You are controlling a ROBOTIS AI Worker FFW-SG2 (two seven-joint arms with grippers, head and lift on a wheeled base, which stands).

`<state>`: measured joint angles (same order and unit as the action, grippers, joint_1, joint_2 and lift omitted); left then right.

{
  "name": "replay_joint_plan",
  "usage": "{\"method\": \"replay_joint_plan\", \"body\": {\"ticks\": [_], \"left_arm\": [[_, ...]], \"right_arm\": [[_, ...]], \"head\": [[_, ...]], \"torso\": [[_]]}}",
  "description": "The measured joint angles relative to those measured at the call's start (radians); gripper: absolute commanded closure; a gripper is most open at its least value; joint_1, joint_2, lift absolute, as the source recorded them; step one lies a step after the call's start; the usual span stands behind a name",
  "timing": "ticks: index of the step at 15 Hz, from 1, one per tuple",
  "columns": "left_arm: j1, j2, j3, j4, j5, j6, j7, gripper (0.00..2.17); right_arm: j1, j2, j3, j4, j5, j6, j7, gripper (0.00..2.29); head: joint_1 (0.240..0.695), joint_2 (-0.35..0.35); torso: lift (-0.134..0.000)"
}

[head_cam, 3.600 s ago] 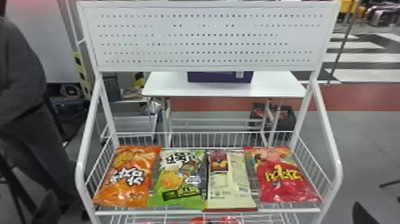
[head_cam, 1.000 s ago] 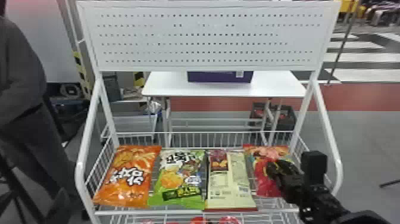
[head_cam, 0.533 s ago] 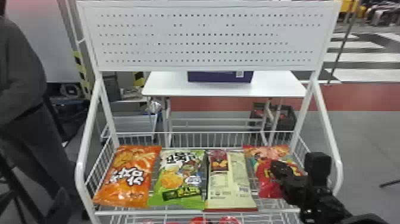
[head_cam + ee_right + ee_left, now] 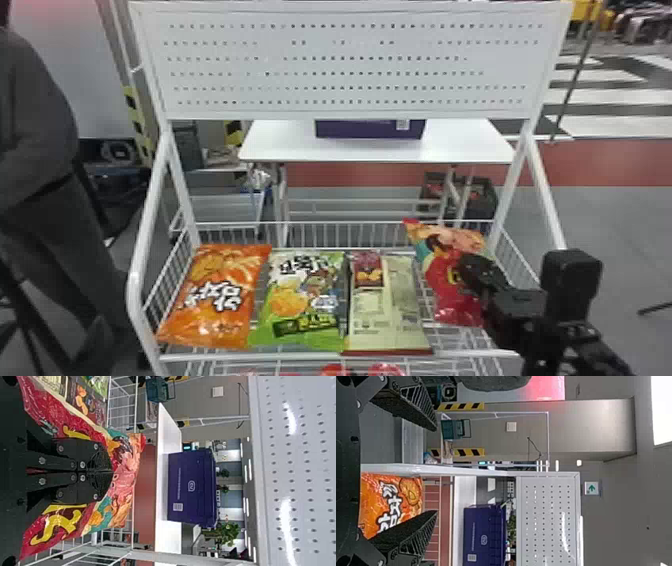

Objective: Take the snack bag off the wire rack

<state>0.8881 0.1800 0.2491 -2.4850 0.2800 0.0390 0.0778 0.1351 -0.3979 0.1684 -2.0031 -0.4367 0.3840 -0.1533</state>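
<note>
Well, wire rack [image 4: 135,295] stands before white table [image 4: 280,145] bearing purple box [image 4: 367,131].

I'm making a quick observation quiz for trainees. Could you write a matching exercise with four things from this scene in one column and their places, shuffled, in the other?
Things
1. Orange bag
2. Purple box
3. Red bag
4. Green bag

Places
A. Pinched in the right tool
B. Between the orange bag and the cream bag
C. On the white table behind the wire rack
D. At the robot's left end of the row of bags

Right pairs: 1-D, 2-C, 3-A, 4-B
</note>
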Motion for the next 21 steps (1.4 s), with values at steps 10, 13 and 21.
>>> {"method": "replay_joint_plan", "body": {"ticks": [10, 13, 21], "left_arm": [[0.017, 0.007, 0.003, -0.003, 0.004, -0.018, -0.001, 0.15], [0.018, 0.013, 0.008, -0.001, 0.011, -0.022, -0.001, 0.15], [0.018, 0.015, 0.009, 0.001, 0.016, -0.033, -0.001, 0.15]], "right_arm": [[0.458, -0.055, -0.18, -0.395, 0.006, -0.137, -0.032, 2.22], [0.576, -0.066, -0.255, -0.417, -0.011, -0.256, -0.032, 2.23], [0.717, -0.067, -0.377, -0.405, -0.06, -0.377, -0.031, 2.23]], "head": [[0.499, 0.0], [0.499, 0.0], [0.499, 0.0]], "torso": [[0.0], [0.0], [0.0]]}}
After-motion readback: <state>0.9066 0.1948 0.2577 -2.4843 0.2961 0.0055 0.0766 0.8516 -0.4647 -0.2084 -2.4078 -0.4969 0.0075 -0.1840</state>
